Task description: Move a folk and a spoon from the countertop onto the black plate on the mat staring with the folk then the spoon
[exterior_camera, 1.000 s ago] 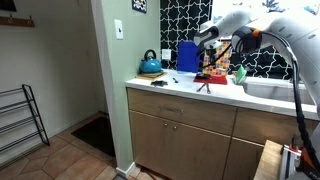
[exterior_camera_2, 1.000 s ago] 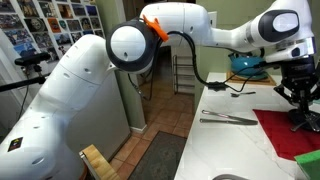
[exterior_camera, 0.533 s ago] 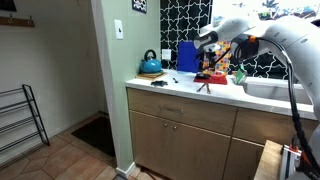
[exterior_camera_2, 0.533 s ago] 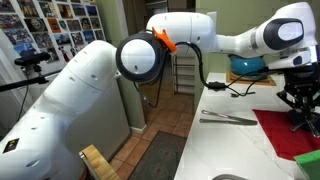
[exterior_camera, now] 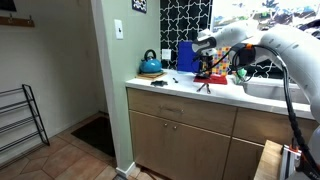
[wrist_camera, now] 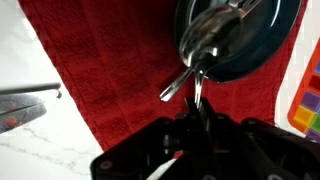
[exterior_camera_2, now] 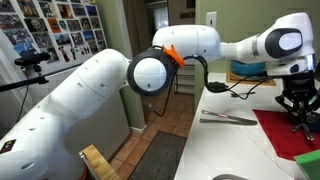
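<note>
In the wrist view a shiny utensil [wrist_camera: 205,35] lies in the black plate [wrist_camera: 265,52]. Its long axis slants, with the broad end well inside the dish and the handle poking over the rim above the red mat [wrist_camera: 110,70], toward the front-edge side of the worktop [wrist_camera: 20,50]. It is bright, mirror-like steel, and I can tell it is a spoon. The loose cutlery [exterior_camera_2: 230,118] rests on the bare worktop between the mat and the front edge, lying crosswise to that edge. Since the earlier frames the arm [exterior_camera_2: 220,42] has come down a little, while my tool [exterior_camera_2: 300,110] has stayed over the mat. A thin silver stem runs to the tool, which is pinching it.
</note>
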You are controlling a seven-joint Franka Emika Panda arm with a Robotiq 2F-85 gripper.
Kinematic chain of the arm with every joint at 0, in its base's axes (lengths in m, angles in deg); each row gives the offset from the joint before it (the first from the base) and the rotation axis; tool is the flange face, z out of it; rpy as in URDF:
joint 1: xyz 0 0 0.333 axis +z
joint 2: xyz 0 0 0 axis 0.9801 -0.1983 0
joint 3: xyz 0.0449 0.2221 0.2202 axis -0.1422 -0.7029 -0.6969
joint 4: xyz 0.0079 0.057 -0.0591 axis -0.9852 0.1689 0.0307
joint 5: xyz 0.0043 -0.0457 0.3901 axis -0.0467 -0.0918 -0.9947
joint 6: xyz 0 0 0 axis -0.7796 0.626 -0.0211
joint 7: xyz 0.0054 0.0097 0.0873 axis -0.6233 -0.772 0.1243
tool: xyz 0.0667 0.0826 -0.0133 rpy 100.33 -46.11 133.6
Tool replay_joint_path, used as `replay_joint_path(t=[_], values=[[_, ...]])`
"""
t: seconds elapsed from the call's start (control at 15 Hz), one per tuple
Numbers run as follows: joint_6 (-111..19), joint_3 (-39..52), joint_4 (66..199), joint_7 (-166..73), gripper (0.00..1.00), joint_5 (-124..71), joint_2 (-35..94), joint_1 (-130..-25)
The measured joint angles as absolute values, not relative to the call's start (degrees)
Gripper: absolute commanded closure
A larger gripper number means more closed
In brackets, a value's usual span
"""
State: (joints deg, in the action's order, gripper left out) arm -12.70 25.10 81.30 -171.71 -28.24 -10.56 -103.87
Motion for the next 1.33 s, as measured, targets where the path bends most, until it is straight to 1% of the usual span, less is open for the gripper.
replay_joint_path(t=[1.13,1.33], values=[[-7.96,22.97,66.52,-175.86,0.98,-25.67,-20.08,-106.91],[-8.39,22.68,66.11,-176.2,0.73,-25.32,-20.36,-107.03]])
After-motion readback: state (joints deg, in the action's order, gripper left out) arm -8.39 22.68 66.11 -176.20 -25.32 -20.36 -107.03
